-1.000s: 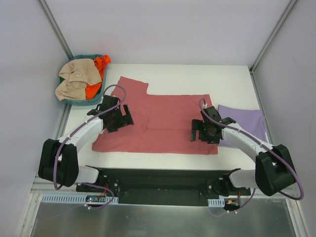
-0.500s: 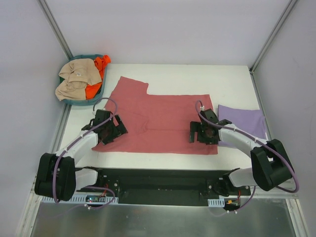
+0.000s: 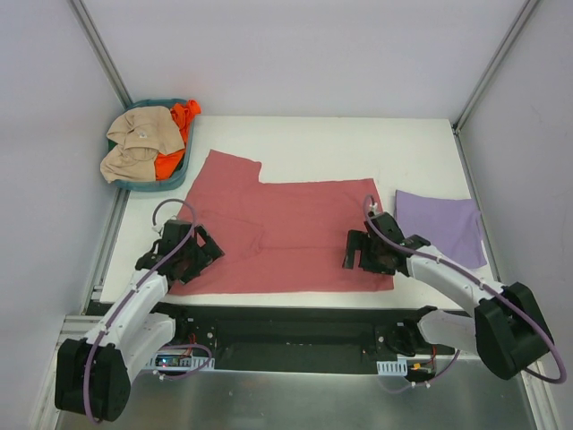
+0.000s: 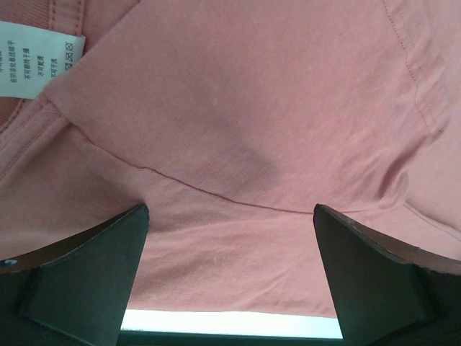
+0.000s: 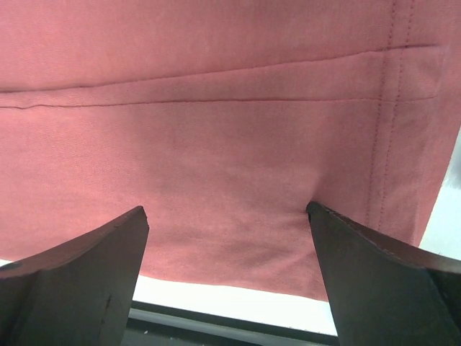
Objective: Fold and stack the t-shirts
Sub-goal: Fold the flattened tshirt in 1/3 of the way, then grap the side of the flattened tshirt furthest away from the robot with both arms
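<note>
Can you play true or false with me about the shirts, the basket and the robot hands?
1. The red t-shirt lies spread on the table. True.
2. The purple t-shirt is stacked on the red one. False: it lies beside it, on the right.
3. The teal basket is empty. False: beige cloth and orange cloth fill it.
4. The left gripper and right gripper are open over the red t-shirt. True.

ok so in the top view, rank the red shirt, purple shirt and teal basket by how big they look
1. red shirt: by far the largest, spread across the table's middle.
2. purple shirt and teal basket: about the same footprint, too close to rank.
</note>
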`<state>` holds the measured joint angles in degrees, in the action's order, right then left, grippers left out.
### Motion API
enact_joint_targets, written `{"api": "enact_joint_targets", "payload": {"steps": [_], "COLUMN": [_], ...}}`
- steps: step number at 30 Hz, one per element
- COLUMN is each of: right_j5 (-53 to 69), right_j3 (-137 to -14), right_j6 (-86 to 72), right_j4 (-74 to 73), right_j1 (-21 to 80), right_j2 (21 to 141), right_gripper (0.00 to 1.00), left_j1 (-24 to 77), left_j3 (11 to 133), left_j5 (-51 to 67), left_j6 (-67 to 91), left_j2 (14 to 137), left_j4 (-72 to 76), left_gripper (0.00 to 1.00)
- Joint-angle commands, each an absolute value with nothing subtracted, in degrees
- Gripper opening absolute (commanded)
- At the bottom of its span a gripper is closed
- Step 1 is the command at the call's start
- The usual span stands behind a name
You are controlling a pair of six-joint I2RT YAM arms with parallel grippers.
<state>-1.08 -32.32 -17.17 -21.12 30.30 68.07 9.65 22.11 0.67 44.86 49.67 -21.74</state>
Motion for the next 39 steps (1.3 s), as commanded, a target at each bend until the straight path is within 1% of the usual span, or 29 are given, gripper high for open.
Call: {"api": "enact_joint_targets", "payload": {"steps": [1, 11, 15, 17, 18, 20, 23, 24, 26, 30, 35, 39], "right_j5": [1.31, 1.58, 0.62, 0.35, -2.26, -3.42, -4.91, -7.10, -11.23, -17.74, -23.98, -25.14], "right_j3": [-28.92, -26.02, -27.50, -29.87, -31.62, -35.40, -40.85, -41.83, -43.32, -45.08, -44.39, -43.33], "right_j6": [-22.23, -25.14, -24.79, -23.30, -22.77, -21.71, -21.79, -22.23, -22.50, -20.58, -17.06, -14.51], "right_j4": [-26.98, -28.92, -31.19, -32.86, -33.83, -35.24, -35.68, -35.42, -34.55, -33.14, -31.21, -30.41], "right_j1": [30.94, 31.55, 31.55, 31.64, 31.64, 31.64, 31.55, 31.55, 31.46, 31.11, 30.76, 30.32], "right_j2": [65.05, 58.90, 57.84, 56.78, 55.99, 54.68, 53.09, 52.74, 52.12, 51.77, 52.38, 54.66], "right_gripper": [0.96, 0.96, 0.96, 0.96, 0.96, 0.96, 0.96, 0.96, 0.96, 0.96, 0.96, 0.96], "left_j1": [9.05, 9.05, 9.14, 9.05, 9.14, 9.14, 9.14, 9.14, 9.14, 9.14, 9.14, 9.14], "left_j3": [19.34, 19.33, 20.12, 21.97, 24.06, 27.57, 34.26, 36.54, 41.46, 54.28, 73.97, 91.62], "left_j5": [-2.81, -3.96, -3.95, -3.69, -3.00, -1.50, -3.16, -3.43, -2.47, -0.79, -3.87, -6.06], "left_j6": [48.08, 49.22, 48.70, 48.08, 47.90, 47.64, 45.97, 45.18, 42.90, 38.25, 29.99, 22.86], "left_j2": [47.29, 46.15, 43.52, 41.41, 40.27, 38.50, 38.84, 39.80, 43.84, 58.76, 79.77, 97.86], "left_j4": [-31.20, -31.82, -32.43, -32.69, -32.78, -32.43, -31.29, -30.68, -28.83, -27.07, -27.42, -31.01], "left_gripper": [0.99, 0.99, 0.99, 0.99, 0.99, 0.99, 0.99, 0.99, 0.99, 0.99, 0.99, 0.99]}}
